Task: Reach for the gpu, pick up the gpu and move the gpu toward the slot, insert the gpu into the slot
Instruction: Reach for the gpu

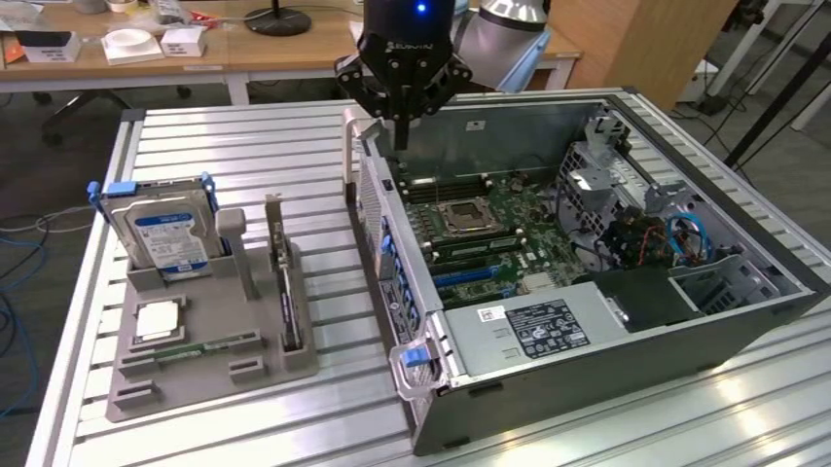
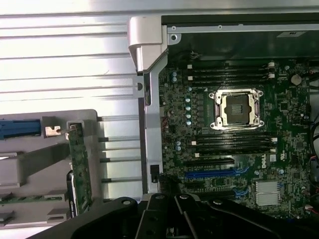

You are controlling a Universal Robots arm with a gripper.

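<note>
The gpu stands on edge in a grey holder, a thin dark card with a silver bracket at its far end. In the wrist view the gpu is a narrow green strip beside the case wall. A blue slot lies on the motherboard inside the open computer case, and the wrist view has this slot near the CPU socket. My gripper hangs above the case's far corner on the exterior view's left, well above and behind the gpu. Its fingers are shut together, holding nothing.
A blue-labelled hard drive stands upright in the holder, with a CPU chip lying flat and a memory stick standing on edge in front. The open case takes up the table's right half, its side wall between gpu and motherboard.
</note>
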